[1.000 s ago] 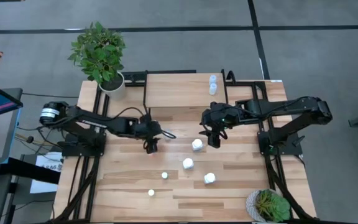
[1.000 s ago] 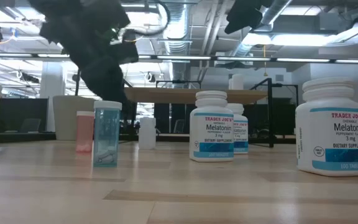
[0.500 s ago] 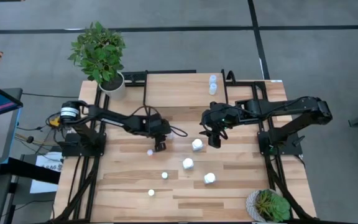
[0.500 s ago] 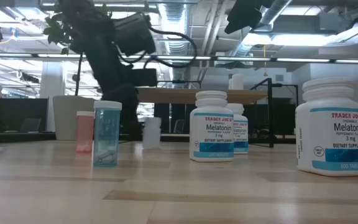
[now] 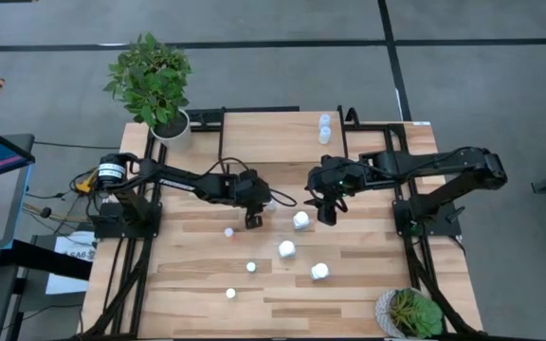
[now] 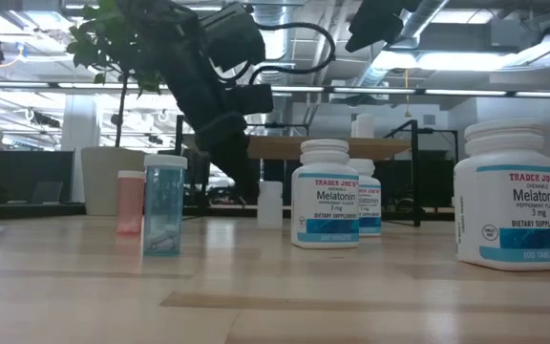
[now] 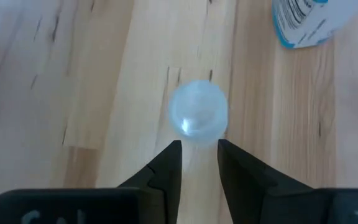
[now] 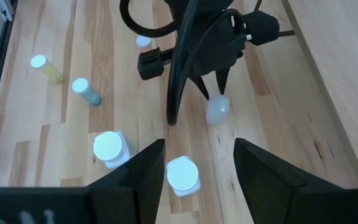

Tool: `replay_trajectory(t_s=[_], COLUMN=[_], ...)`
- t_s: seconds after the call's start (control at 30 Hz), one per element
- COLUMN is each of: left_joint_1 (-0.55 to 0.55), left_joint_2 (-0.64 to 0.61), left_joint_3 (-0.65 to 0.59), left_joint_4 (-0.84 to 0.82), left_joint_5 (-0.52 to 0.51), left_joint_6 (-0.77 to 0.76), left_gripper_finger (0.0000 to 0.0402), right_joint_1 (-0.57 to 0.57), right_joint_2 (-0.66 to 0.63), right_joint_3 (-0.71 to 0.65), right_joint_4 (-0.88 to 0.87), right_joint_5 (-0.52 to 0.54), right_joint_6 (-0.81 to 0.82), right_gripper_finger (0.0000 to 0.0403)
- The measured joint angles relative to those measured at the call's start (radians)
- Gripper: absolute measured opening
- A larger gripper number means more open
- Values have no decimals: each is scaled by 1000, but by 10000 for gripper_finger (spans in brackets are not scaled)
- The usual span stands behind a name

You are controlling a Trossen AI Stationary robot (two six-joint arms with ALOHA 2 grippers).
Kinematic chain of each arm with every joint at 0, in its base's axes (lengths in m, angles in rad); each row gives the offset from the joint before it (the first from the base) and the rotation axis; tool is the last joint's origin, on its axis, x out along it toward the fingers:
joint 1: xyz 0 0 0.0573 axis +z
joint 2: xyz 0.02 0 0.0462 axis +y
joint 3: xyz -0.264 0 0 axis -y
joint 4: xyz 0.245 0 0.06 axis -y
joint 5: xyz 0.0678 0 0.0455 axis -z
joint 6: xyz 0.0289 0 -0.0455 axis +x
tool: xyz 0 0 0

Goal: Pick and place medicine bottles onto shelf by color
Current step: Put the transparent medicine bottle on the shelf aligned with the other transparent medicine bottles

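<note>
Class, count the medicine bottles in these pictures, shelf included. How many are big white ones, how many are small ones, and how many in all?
big white bottle: 3
small bottle: 6
Total: 9

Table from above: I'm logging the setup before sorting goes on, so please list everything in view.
table: one, light plank wood, centre
shelf: one, light wood top, far side of table
pale blue bottles: two, on the shelf's right end
white bottles: three, chunky, mid-table toward the right
small bottles: three, white caps from above, near-left part of table
clear bottle: one, pale, between the left gripper's fingers
plants: two, green, far-left and near-right corners
left gripper: closed on the clear bottle, mid-table
right gripper: open, empty, beside the farthest white bottle
</note>
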State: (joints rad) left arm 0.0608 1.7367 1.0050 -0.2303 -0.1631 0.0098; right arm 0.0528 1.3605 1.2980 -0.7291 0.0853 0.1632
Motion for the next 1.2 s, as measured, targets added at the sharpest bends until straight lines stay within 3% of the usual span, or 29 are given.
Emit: replay_trajectory(t_s=[0.2, 0.37, 0.53, 0.73, 1.0, 1.2], left_joint_1=[-1, -22, -50, -98, -187, -214], left_joint_2=[-11, -97, -251, -498, -845, -1059], left_joint_3=[-1, -2, -11, -117, -387, -579], left_joint_4=[-151, -284, -416, -476, -399, -155], left_joint_5=[1, -1, -5, -13, -114, -149], left_joint_6=[2, -14, -4, -59, -237, -191], left_gripper_finger=[89, 89, 89, 89, 89, 89], right_joint_1=[20, 45, 48, 29, 1, -8], right_joint_2=[-15, -24, -24, 68, 187, 210], right_joint_3=[0, 0, 1, 0, 0, 0], right_joint_4=[-7, 0, 0, 27, 67, 91], right_joint_5=[0, 5, 52, 52, 52, 52], right_joint_6=[13, 12, 18, 21, 21, 21], right_gripper_finger=[212, 212, 212, 212, 212, 212])
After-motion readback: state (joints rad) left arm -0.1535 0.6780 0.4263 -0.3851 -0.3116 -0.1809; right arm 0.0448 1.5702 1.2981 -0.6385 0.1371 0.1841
